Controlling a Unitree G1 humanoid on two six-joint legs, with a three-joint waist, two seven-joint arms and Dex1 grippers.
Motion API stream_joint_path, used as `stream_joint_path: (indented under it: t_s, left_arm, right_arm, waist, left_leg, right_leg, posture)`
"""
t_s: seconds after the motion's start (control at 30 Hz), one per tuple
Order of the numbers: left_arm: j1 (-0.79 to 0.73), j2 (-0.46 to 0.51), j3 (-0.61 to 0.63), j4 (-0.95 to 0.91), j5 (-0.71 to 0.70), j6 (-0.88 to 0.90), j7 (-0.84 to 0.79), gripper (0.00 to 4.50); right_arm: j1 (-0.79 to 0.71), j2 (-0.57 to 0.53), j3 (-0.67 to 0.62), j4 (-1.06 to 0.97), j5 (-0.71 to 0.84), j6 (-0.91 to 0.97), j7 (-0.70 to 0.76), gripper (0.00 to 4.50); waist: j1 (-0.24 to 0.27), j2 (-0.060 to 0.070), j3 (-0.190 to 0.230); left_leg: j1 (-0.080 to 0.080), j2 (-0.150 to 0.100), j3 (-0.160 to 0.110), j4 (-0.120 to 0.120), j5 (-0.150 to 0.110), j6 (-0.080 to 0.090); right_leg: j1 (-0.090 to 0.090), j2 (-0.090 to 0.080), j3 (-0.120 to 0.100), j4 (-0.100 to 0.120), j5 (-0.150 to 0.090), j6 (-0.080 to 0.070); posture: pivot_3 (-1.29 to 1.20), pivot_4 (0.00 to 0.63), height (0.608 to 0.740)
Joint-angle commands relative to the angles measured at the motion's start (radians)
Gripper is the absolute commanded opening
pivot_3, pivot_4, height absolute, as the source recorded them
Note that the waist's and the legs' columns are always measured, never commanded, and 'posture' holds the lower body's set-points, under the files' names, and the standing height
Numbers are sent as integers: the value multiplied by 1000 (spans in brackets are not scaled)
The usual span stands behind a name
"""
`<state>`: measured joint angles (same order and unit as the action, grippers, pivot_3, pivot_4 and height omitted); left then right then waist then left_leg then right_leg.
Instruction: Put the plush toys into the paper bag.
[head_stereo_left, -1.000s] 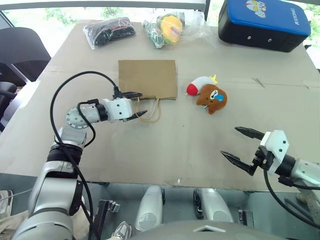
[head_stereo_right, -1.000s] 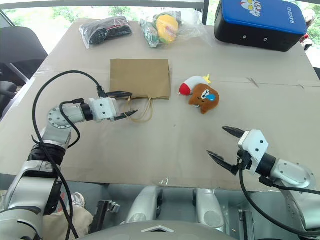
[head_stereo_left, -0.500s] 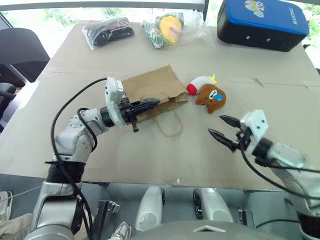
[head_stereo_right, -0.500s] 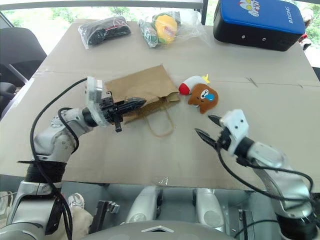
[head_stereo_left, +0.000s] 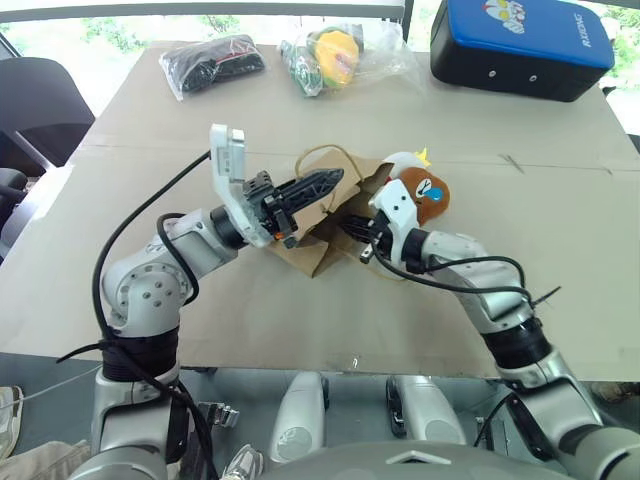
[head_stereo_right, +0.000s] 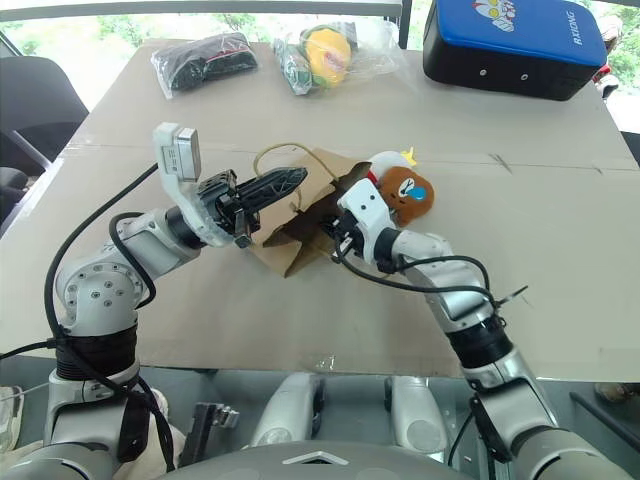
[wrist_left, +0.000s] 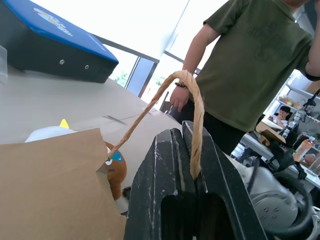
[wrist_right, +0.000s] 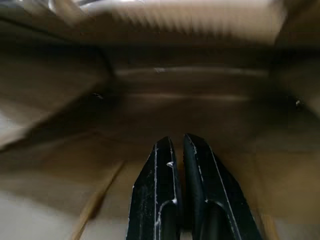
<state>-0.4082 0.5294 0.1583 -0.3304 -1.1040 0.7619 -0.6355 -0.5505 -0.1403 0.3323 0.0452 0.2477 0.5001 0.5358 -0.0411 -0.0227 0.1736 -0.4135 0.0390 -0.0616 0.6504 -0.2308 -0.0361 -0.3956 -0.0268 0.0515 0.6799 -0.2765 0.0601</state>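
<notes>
**Bag held by one handle, right gripper inside its mouth**

Near the frame centre of the head views, the paper bag (head_stereo_left: 318, 232) rests tilted on the counter (head_stereo_left: 300, 310), its mouth turned toward the right of the frame. The left gripper (head_stereo_left: 322, 185) has its jaws clenched on one twisted-cord handle (wrist_left: 192, 107), which loops up out of the closed black fingers (wrist_left: 165, 185) in the left wrist view. The right gripper (wrist_right: 182, 150) reaches into the bag's opening from the right; its jaws are pressed together with nothing between them, and brown paper walls surround them in the right wrist view. No toy can be seen inside the bag there.

Just behind the bag's mouth, right of centre, the two plush toys lie on the counter touching each other: the brown bear-like toy (head_stereo_left: 425, 195) with the blue mark on its face, and the white toy (head_stereo_left: 405, 160) with its yellow crest beyond it.

Farther back, at the upper left, lie a clear plastic bag holding a black item (head_stereo_left: 212, 62) and, beside it, another holding a yellow-green toy (head_stereo_left: 335, 55). A blue-topped black case (head_stereo_left: 520, 45) sits at the upper right. A person in a green shirt (wrist_left: 250, 65) stands beyond the counter in the left wrist view.
</notes>
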Motion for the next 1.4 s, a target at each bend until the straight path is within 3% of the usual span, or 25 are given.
stream_joint_path:
  t_s: [0.03, 0.3, 0.53, 0.67, 1.07, 1.23, 1.4]
  left_arm:
    - [-3, -19, 21, -46, -11, -16, 16, 0]
    - [-29, -56, 50, -51, -22, -29, 80, 0]
    - [-150, 14, 151, 16, -20, -35, 98, 0]
    - [-155, 55, 194, 21, -18, -29, 94, 0]
    - [-111, 73, 280, -9, -36, -46, 139, 0]
    - [1, 44, 268, -40, -12, -64, 131, 0]
    - [76, -4, 226, -75, 41, -108, 136, 0]
  right_arm:
    - [-39, 68, 20, 129, -50, -119, -1, 102]
    - [-97, 193, 53, 507, -196, -388, -14, 102]
    - [-128, 201, 81, 664, -294, -472, 22, 102]
    - [-125, 189, 63, 669, -307, -460, 40, 102]
    - [-118, 140, 52, 611, -324, -403, 85, 102]
    - [-71, 136, 14, 457, -262, -296, 118, 102]
    - [-7, 73, -35, 155, -216, -182, 128, 2250]
  waist:
    - [0, 0, 0]
    - [-4, 0, 0]
    - [-12, -1, -1]
    - [-20, -1, -1]
    - [-8, -1, -1]
    - [-2, 0, -1]
    - [5, 0, 0]
  left_leg:
    - [0, 0, 0, 0, 0, 0]
    - [1, 0, 1, 0, 0, 0]
    - [6, 1, 1, -2, 0, 0]
    - [19, 1, 2, -8, 0, 0]
    - [18, 1, 1, -8, 0, 0]
    - [18, 1, 2, -8, 0, 0]
    - [17, 0, 1, -9, 0, 0]
  right_leg:
    - [0, 0, 0, 0, 0, 0]
    - [0, 0, 1, 0, 0, 0]
    - [3, 2, 2, 2, 1, -1]
    - [14, 2, 3, -2, 0, -1]
    - [15, 1, 2, -2, 0, -1]
    - [15, 0, 2, -3, 0, -1]
    - [14, 0, 1, -4, 0, -1]
  posture:
    - [0, 150, 740]
    - [0, 150, 740]
    - [0, 150, 740]
    - [0, 150, 740]
    - [0, 150, 740]
    - [0, 150, 740]
    - [0, 150, 740]
